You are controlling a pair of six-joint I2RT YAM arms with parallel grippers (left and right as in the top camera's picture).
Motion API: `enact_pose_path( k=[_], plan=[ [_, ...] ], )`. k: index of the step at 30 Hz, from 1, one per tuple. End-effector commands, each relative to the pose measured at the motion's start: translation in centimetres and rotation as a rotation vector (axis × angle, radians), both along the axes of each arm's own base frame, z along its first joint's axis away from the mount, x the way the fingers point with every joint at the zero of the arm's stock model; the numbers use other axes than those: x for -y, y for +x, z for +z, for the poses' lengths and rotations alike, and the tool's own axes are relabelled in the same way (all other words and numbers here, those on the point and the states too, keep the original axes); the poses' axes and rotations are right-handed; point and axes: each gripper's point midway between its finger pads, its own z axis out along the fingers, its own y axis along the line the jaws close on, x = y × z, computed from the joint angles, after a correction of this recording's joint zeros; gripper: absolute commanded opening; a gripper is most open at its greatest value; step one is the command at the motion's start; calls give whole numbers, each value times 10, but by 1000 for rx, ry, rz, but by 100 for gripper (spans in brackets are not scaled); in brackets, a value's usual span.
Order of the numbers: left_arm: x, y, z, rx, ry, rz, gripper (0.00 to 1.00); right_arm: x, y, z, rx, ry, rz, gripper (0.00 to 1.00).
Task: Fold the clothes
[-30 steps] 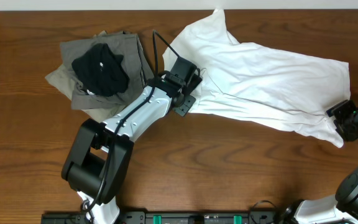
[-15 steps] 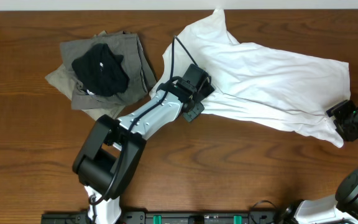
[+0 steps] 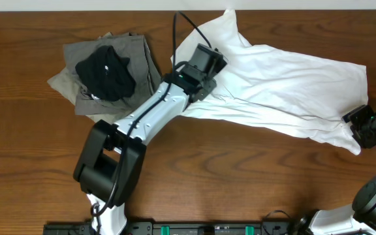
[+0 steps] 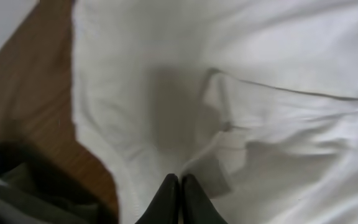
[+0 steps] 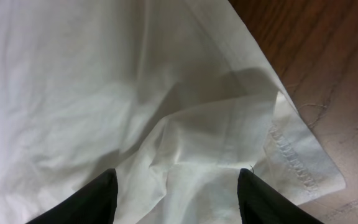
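Observation:
A white garment (image 3: pixel 286 78) lies spread and rumpled across the right half of the table. My left gripper (image 3: pixel 204 65) is over its left part. In the left wrist view its jaws (image 4: pixel 180 180) are pressed together on a small fold of the white cloth (image 4: pixel 260 74). My right gripper (image 3: pixel 364 127) rests at the garment's lower right corner. In the right wrist view it (image 5: pixel 179 190) stands open, with both fingers lying on the cloth (image 5: pixel 104 93) near the stitched hem (image 5: pixel 297 162).
A heap of grey clothes (image 3: pixel 136 55) with a black garment (image 3: pixel 104 70) on top lies at the back left, close to the left arm. The brown wooden table (image 3: pixel 240 176) is bare in front. The right gripper is near the table's right edge.
The left gripper has shut and moved toward the back of the table over the white garment's left part. The right gripper has not moved.

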Motion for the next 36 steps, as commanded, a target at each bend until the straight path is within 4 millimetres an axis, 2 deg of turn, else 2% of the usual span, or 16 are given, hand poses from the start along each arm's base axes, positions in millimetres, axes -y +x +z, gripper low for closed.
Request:
enact_pose_path(
  k=[1,7,9,10,13,16,18,22,24,26,30,31,33,36],
  plan=[
    [-19,19,0,30,5,49,6,-1,6,5,12,-2,8,60],
    [-39,45,-12,71,-15,145,8,-2,4,4,4,4,8,60],
    [-45,51,-12,89,-16,173,17,-3,4,4,3,5,8,60],
    [-46,52,-11,93,-19,177,32,-3,4,4,2,5,8,60],
    [-58,55,-4,117,6,243,42,-4,3,3,-2,8,8,60],
    [-68,42,3,74,26,294,54,-5,0,3,-13,13,16,60],
    [-70,22,2,-12,10,308,57,-7,-3,2,-24,17,29,61],
    [-60,-26,-19,-254,-28,234,57,-11,-8,0,-46,24,52,62],
    [-57,-42,-33,-337,-45,211,57,-12,-10,0,-54,28,61,62],
    [-60,-46,-43,-358,-41,212,57,-13,-15,-1,-74,32,61,62],
    [-68,-43,-55,-371,-33,234,56,-6,-43,-8,-214,-14,-2,63],
    [-69,-43,-58,-376,-31,237,50,-2,-48,-9,-237,-35,-19,64],
    [-74,-43,-63,-389,-26,249,29,0,-48,-13,-236,-45,-36,64],
    [-81,-42,-69,-406,-21,269,14,3,-43,-19,-203,-64,-39,64]
  ],
)
